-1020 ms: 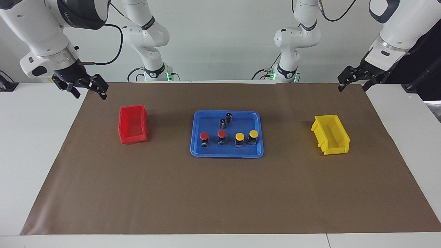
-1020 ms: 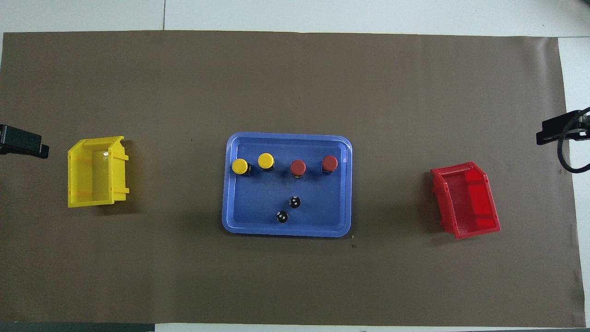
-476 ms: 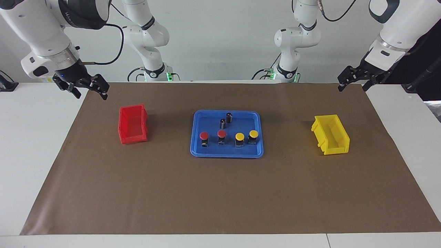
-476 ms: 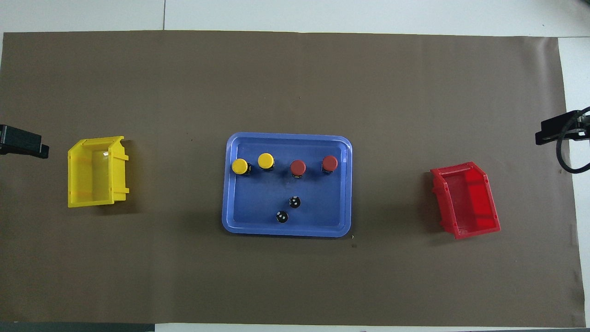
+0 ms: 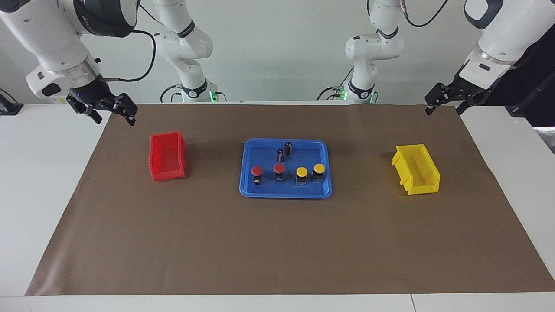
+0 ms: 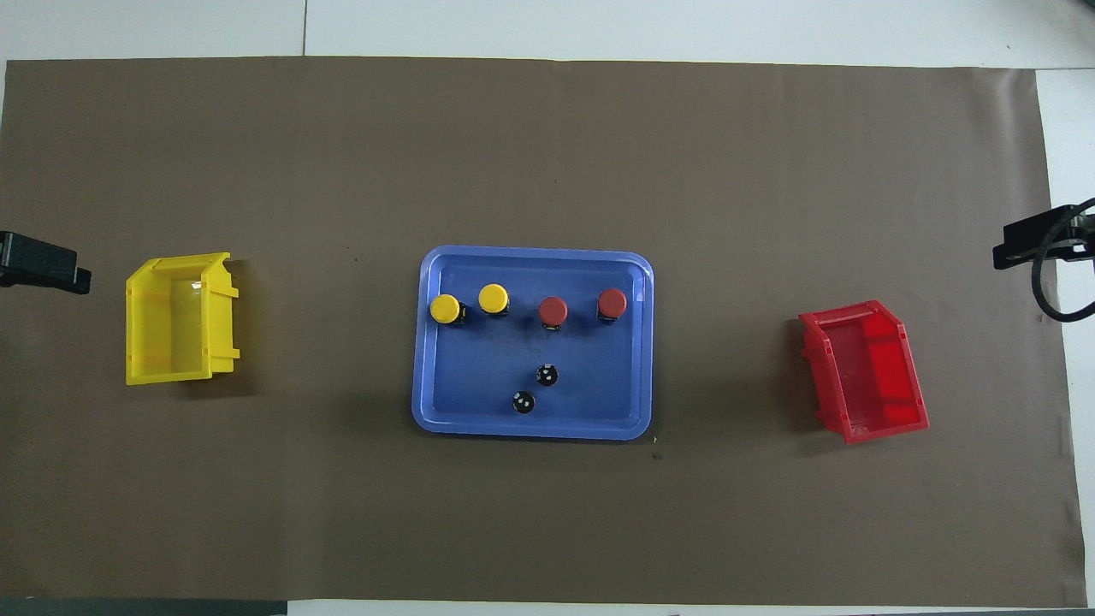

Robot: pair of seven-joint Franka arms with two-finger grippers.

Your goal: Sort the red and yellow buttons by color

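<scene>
Both claws hang wide open and empty at the 2 ends of the table, seen from across it: the right claw (image 5: 110,112) is raised over the edge of the brown mat (image 5: 277,242) at the right arm's end, near the red bin (image 5: 167,156), and the left claw (image 5: 446,102) is raised over the mat's corner at the left arm's end, near the yellow bin (image 5: 416,169). Over the last second the right claw has held still, and the left claw has barely stirred; nothing on the table has moved. Between the 2 bins sits the blue tray (image 5: 247,173), where 2 red buttons (image 5: 257,171) and 2 yellow buttons (image 5: 301,172) stand upright in 1 row along the side farther from the robots, with 2 dark cylinders (image 5: 284,152) nearer to the robots. From above, the same picture holds: only the tip of the left claw (image 6: 43,263) and the tip of the right claw (image 6: 1039,238) show at the frame's sides, well apart from the blue tray (image 6: 428,411), and the red buttons (image 6: 553,311), yellow buttons (image 6: 494,299) and dark cylinders (image 6: 535,387) rest exactly where they were. The yellow bin (image 6: 145,368) and red bin (image 6: 834,389) each stand empty. By that evidence the sorting has not yet begun: all 4 buttons await a first reach, most likely from the right arm toward a red one.
</scene>
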